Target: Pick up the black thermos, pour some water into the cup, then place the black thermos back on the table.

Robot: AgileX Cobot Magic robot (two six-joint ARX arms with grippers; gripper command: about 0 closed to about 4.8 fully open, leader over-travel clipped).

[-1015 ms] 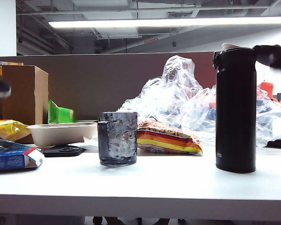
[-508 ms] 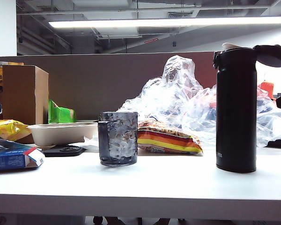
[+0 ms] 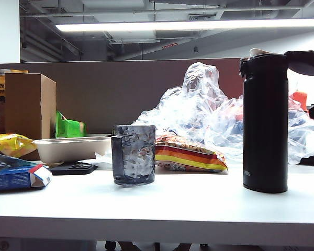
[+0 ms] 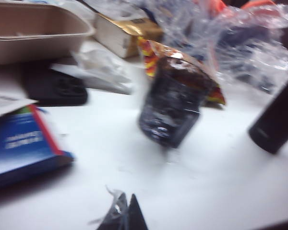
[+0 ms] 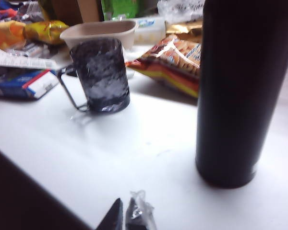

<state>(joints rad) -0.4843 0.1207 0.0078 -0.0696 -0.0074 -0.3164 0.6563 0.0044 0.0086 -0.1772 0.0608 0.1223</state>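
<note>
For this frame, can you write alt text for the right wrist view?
The black thermos stands upright on the white table, close to the camera, with the right gripper before it, jaws nearly shut. Farther off sits the cup, its handle out to one side, with a beige tray and a snack bag behind.

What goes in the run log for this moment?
tall matte black thermos: upright on white table, lid open | dimpled smoky-grey cup: upright | left gripper: shut | right gripper: nearly shut

Blurry cup [image 4: 172, 108] in the left wrist view. Thermos [image 5: 240, 91] top cut off in the right wrist view. Only gripper tips showing in both wrist views.
</note>
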